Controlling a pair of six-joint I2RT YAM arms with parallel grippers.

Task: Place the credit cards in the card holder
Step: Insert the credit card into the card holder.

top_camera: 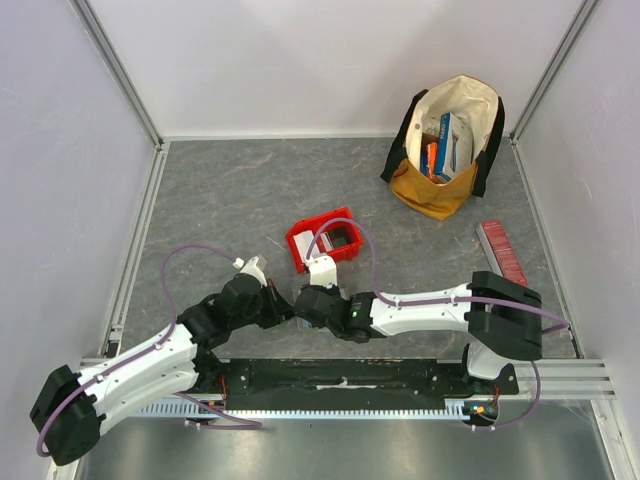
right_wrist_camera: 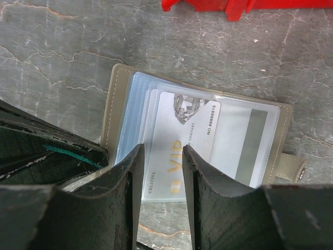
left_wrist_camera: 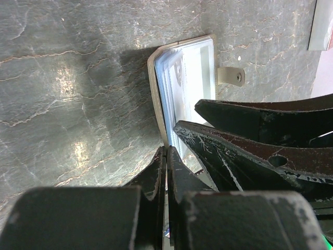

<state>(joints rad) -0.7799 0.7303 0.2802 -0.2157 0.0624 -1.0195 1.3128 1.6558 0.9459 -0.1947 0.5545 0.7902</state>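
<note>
The grey-olive card holder (right_wrist_camera: 118, 86) is held open just above the table, its clear sleeves up. It also shows in the left wrist view (left_wrist_camera: 183, 73). A white "VIP" credit card (right_wrist_camera: 174, 117) sits partly in a sleeve, its near end sticking out. Another card (right_wrist_camera: 250, 138) with a grey stripe lies in the sleeve to its right. My right gripper (right_wrist_camera: 162, 152) is open, its fingers straddling the VIP card's near end just above it. My left gripper (left_wrist_camera: 167, 152) is shut on the holder's near edge. In the top view both grippers (top_camera: 292, 304) meet over the holder and hide it.
A red bin (top_camera: 325, 241) holding white cards stands just behind the grippers. A tan bag (top_camera: 445, 150) with colourful boxes is at the back right. A long red ribbed box (top_camera: 502, 252) lies at the right. The holder's snap strap (left_wrist_camera: 230, 76) sticks out sideways.
</note>
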